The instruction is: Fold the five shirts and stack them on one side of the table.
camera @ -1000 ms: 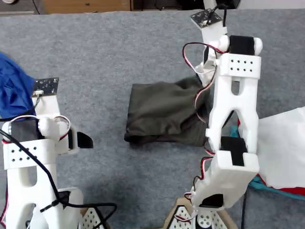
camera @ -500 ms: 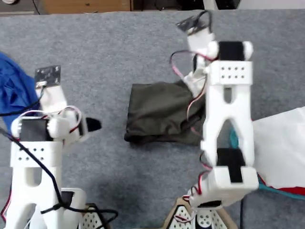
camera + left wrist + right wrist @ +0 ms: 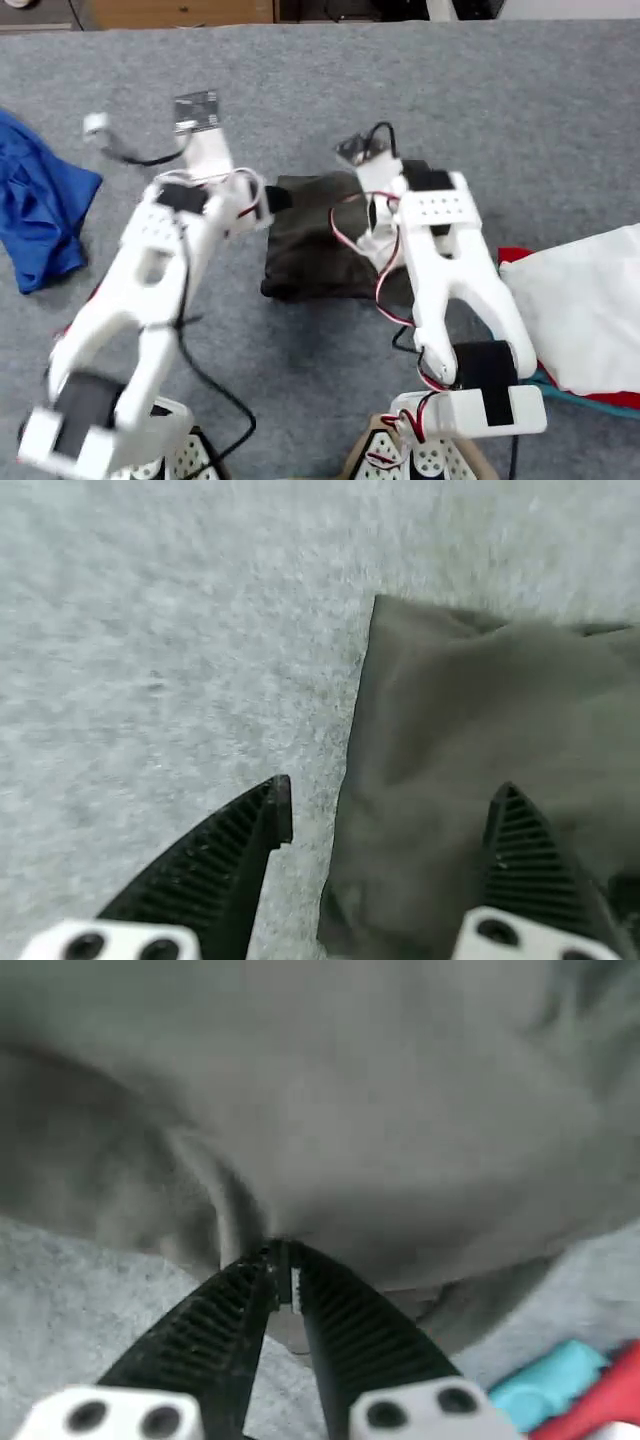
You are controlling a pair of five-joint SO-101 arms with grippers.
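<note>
Nearest, at the right edge of the desk [image 3: 500,120], a white shirt [image 3: 580,310] lies over a red shirt [image 3: 510,256] and a teal shirt [image 3: 560,385]. Mid-desk lies the folded olive shirt [image 3: 320,240]. The right hand [image 3: 283,1260] is closed, apparently pinching a fold on the olive shirt's right side. The left hand [image 3: 392,790] is spread wide, straddling its left edge. A blue shirt [image 3: 40,210] lies at far left.

The high camera looks down at an angle on the grey table [image 3: 300,80] from well above. The two wrist cameras point down at it from close by, at different edges of the dark shirt [image 3: 310,240], which all three views share.
</note>
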